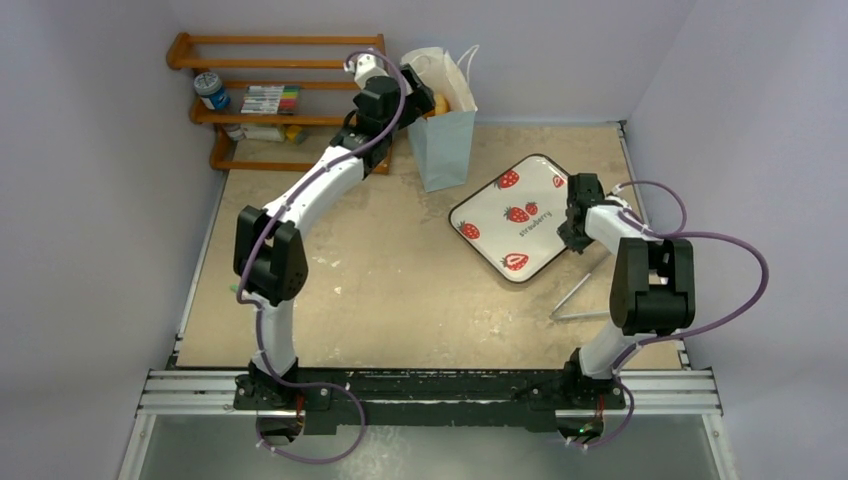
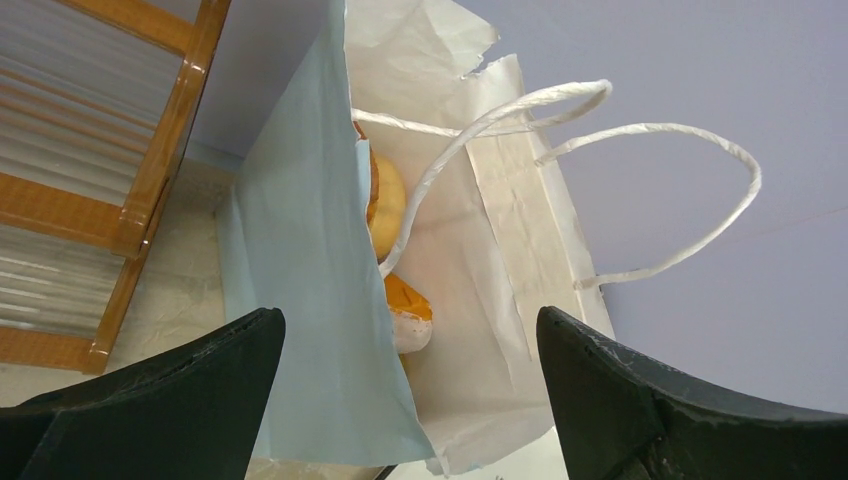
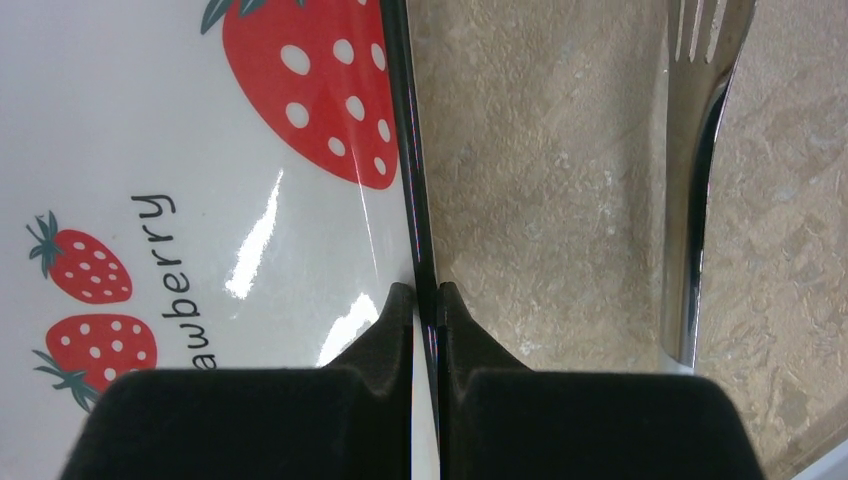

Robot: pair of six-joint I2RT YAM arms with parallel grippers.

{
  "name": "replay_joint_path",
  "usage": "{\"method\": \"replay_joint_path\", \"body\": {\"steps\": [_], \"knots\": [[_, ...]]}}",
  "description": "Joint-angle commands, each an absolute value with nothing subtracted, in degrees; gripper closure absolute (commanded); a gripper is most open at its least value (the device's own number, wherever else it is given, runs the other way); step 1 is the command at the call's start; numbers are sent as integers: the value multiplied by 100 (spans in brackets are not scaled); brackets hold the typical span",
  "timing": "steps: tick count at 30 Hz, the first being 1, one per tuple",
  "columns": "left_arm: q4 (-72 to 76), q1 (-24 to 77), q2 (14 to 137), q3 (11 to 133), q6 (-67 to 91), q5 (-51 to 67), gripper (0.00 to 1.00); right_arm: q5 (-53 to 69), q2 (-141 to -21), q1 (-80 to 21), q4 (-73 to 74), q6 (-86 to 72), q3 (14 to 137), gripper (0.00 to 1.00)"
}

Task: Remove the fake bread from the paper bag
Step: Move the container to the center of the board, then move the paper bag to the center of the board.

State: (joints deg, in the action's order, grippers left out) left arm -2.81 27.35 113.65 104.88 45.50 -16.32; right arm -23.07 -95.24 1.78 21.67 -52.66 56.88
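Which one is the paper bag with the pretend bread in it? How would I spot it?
Look at the back edge of the table, just right of the wooden rack. The paper bag stands upright there, behind the strawberry tray. It is the one tall, light blue thing with white cord handles and bread peeking from its open top.

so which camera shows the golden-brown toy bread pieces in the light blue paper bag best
Left wrist: it looks into the light blue paper bag at the golden-brown toy bread pieces. Top external shows just a golden sliver at its mouth. Right wrist shows only a white strawberry-print tray and metal fork.
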Motion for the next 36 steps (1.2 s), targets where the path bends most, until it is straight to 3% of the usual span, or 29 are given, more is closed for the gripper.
{"method": "replay_joint_path", "body": {"steps": [1, 14, 17, 20, 26, 36], "knots": [[-515, 2790, 11663, 11144, 4552, -1649, 3, -2579, -9677, 317, 2124, -5058, 5869, 99], [-1527, 2798, 12656, 12129, 3920, -1831, 6, -2517, -9848, 446, 2074, -4609, 6160, 99], [-1476, 2797, 12658, 12093, 3845, -1756, 24, -2571, -9822, 448, 2103, -4518, 6141, 99], [-1381, 2803, 12590, 12005, 3762, -1640, 57, -2622, -9785, 472, 2117, -4467, 6066, 99], [-1052, 2838, 12060, 11421, 3474, -1574, 100, -2677, -9767, 522, 2185, -4425, 6078, 98], [-285, 3097, 10868, 10633, 2391, -1143, 100, -2822, -9934, 606, 2138, -4147, 6294, 99]]}}
